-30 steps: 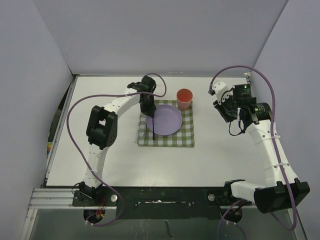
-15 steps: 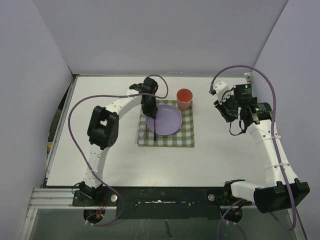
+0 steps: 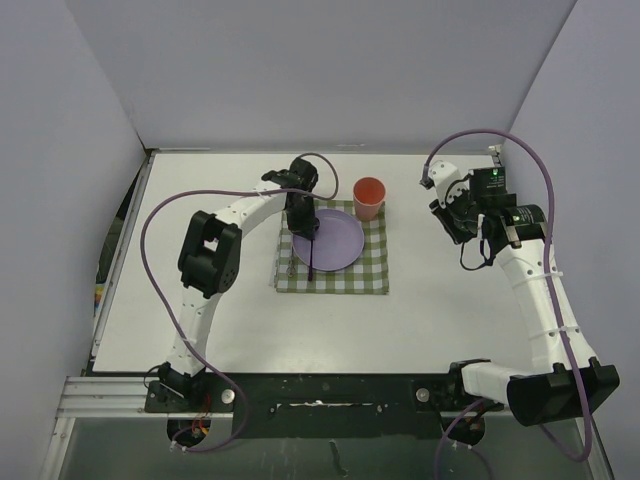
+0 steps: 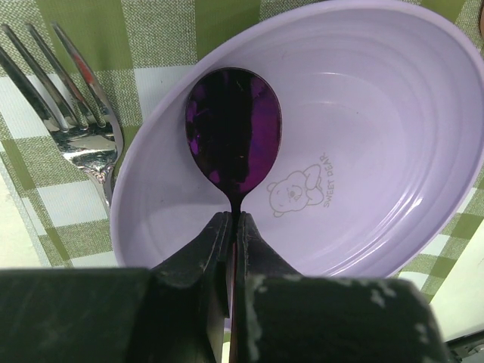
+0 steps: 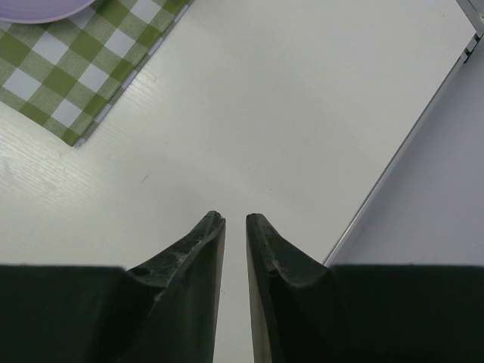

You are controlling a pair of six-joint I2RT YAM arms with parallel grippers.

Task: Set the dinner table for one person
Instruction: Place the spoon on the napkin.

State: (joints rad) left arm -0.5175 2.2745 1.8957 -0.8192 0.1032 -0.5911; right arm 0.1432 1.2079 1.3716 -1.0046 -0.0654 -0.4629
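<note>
Dinner table point(image 3: 430, 300): flat white rectangular top with thin metal edging, lying beneath both arms.
Left arm: arched forward from the near edge, wrist turned down over the plate.
Left gripper point(image 4: 231, 224): clamped tight on the thin handle of a glossy dark-purple spoon point(image 4: 234, 136), whose oval bowl hangs over a round lilac plate point(image 4: 378, 151) printed with a bear.
Steel fork point(image 4: 68, 113): beside the plate, on a green-and-white checked cloth point(image 3: 340, 278).
Red cup point(image 3: 369, 197): at the cloth's far corner.
Right arm: bent above the table's far right.
Right gripper point(image 5: 234, 219): jaws a narrow slit apart, empty.
</note>
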